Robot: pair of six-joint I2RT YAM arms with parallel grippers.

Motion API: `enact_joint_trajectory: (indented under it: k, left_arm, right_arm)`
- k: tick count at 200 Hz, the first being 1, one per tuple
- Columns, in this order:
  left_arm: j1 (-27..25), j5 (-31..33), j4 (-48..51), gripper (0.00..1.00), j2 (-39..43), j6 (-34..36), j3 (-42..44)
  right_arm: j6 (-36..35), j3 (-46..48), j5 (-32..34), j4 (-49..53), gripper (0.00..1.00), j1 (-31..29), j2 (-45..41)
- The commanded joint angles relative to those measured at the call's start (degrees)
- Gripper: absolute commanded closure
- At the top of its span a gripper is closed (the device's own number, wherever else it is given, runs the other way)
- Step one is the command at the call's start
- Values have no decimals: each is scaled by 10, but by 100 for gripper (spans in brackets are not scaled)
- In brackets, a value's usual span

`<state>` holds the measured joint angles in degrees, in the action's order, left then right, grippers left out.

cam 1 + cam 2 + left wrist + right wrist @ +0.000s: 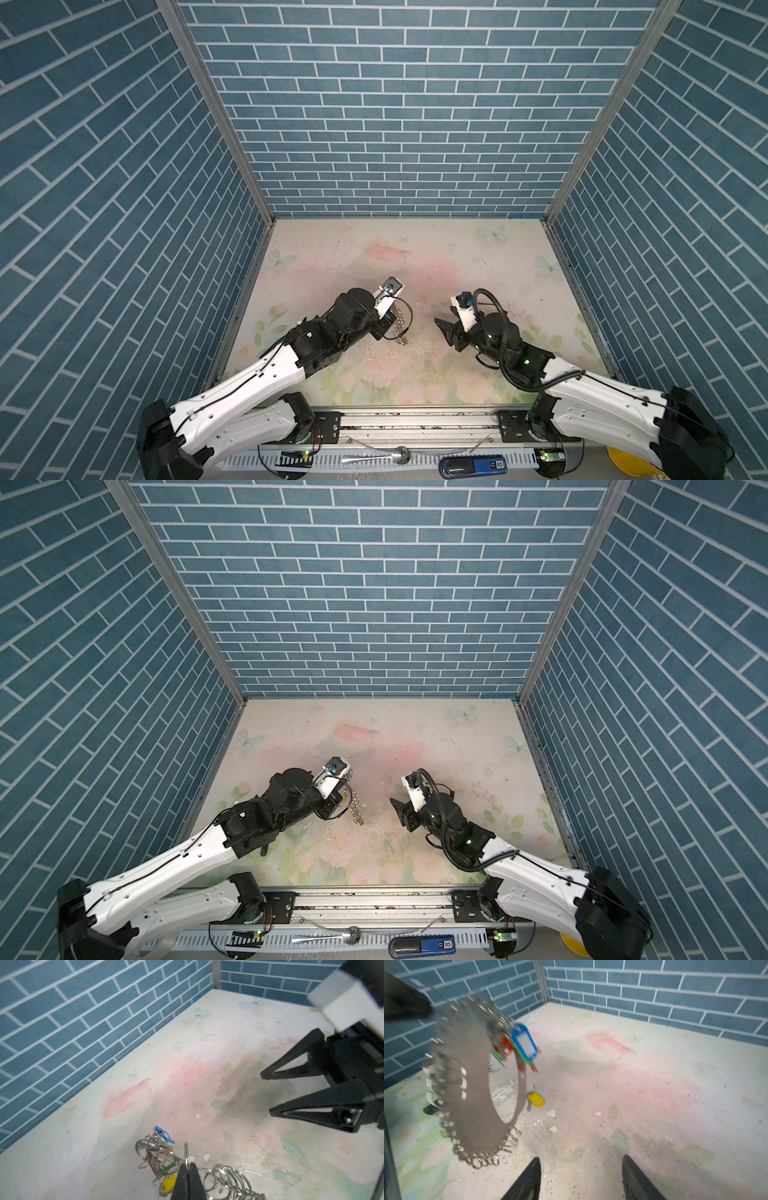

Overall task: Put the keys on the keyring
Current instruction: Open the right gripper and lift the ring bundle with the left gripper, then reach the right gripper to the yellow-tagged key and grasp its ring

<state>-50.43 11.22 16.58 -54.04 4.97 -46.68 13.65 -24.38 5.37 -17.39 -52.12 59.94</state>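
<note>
Holding keyring (471, 1084) by one small ring: left gripper (188, 1164) clamped, right gripper (267, 1093) jaws apart, empty.
Risk: thin pinch slips, keyring drops.

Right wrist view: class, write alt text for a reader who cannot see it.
A blurred keyring hangs upright, carrying blue-, red- and green-tagged keys. A yellow-tagged key sits apart near it; the right pincer is open and empty above the table.
</note>
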Motion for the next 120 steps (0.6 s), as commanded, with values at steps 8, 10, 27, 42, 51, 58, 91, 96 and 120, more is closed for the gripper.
enact_joint_trajectory:
  k: [8, 10, 27, 42, 51, 58, 91, 96, 120]
  left_arm:
    - [2, 158, 82, 100, 38, -40, -38]
    - [2, 164, 86, 100, 42, -41, -39]
    - [3, 212, 113, 100, 73, -53, -44]
    - [3, 249, 134, 100, 104, -70, -46]
    - [3, 268, 145, 100, 125, -77, -46]
    - [3, 291, 154, 100, 139, -87, -47]
    - [4, 344, 205, 100, 194, -109, -56]
    - [3, 348, 213, 100, 199, -113, -58]
    - [3, 371, 246, 100, 221, -131, -65]
  right_arm:
    - [92, -112, -4, 51, 43, -1, 132]
    - [95, -118, -8, 52, 44, -1, 141]
    - [131, -170, -19, 74, 48, -1, 208]
    - [160, -219, -25, 96, 49, -1, 258]
    - [172, -248, -34, 107, 51, -2, 287]
    - [183, -269, -41, 113, 51, -2, 309]
    - [224, -352, -76, 125, 53, -4, 402]
    - [229, -363, -84, 125, 54, -4, 416]
    - [247, -419, -100, 134, 55, -16, 471]
